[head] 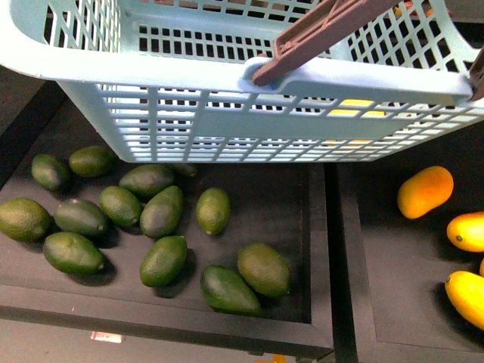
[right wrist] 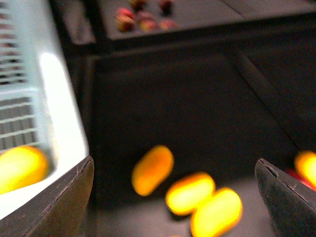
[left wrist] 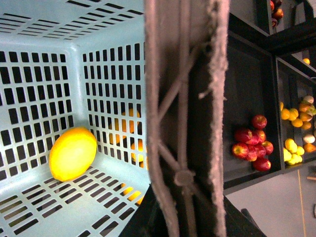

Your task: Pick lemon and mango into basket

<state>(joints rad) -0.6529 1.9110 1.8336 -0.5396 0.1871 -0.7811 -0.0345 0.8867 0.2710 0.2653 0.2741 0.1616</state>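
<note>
The light teal basket (head: pixel 227 76) hangs in the air across the top of the front view, over the bins. My left gripper (left wrist: pixel 183 217) is shut on its brown handle (left wrist: pixel 182 98). A yellow lemon (left wrist: pixel 73 153) lies on the slotted floor inside the basket. An orange mango (head: pixel 425 191) lies in the black bin at the right. My right gripper (right wrist: pixel 173 197) is open and empty, above the mango (right wrist: pixel 152 169) and beside the basket's rim (right wrist: pixel 59 123). The right wrist view is blurred.
Several dark green oval fruits (head: pixel 162 212) fill the black bin at the left. Yellow fruits (head: pixel 467 231) lie next to the mango, also in the right wrist view (right wrist: pixel 190 192). Red apples (left wrist: pixel 252 145) and more fruit sit in farther bins. A divider wall (head: pixel 333 249) separates the two bins.
</note>
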